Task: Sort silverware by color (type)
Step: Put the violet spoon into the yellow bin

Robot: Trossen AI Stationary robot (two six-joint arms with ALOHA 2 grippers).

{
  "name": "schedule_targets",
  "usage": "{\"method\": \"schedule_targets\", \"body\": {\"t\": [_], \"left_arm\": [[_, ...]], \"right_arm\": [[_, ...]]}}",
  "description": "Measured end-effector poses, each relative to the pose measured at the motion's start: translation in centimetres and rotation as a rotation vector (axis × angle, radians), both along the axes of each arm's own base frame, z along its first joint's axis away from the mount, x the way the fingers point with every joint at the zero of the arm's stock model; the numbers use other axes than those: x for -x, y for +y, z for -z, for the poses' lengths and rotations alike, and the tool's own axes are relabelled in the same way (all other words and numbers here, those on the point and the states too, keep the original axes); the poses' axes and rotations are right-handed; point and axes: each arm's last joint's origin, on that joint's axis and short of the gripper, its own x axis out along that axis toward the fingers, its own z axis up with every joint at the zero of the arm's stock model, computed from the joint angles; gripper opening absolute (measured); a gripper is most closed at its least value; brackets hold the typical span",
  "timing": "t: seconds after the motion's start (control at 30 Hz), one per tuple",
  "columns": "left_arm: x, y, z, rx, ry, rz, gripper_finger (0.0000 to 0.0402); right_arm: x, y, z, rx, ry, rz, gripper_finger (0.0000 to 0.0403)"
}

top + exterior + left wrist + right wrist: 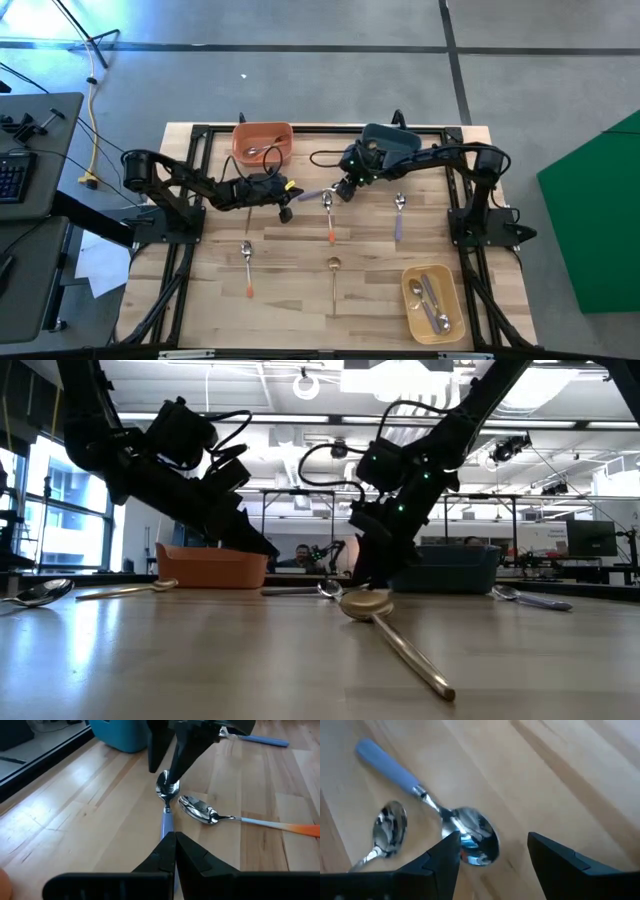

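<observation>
Now: blue-handled spoon lying loose between my two tools

Right tool (492,852) fingers spread apart, hanging over the bowl of the blue-handled spoon (427,805), which lies flat on the worktop (290,290), mid-far, gripped by neither tool. Left tool (175,851) pressed together, empty, at the spoon's handle end. An orange-handled spoon (235,818) lies just beside it. Other spoons lie scattered nearer; several sit in the yellow bowl (413,312), near right.

purple spoon (167,822) handle partly behind pincer (175,851)
</observation>
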Motion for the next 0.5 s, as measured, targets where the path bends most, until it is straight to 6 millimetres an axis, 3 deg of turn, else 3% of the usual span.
{"method": "schedule_targets", "body": {"t": [0.3,0.5], "left_arm": [[-0.01,-0.02,-0.02,0.004,-0.004,-0.002,0.0],[-0.01,-0.02,-0.02,0.005,-0.004,-0.002,0.0]], "right_arm": [[0.17,0.13,0.14,-0.037,0.015,0.028,0.0211],[0.1,0.02,0.09,-0.017,0.006,0.024,0.0148]]}}
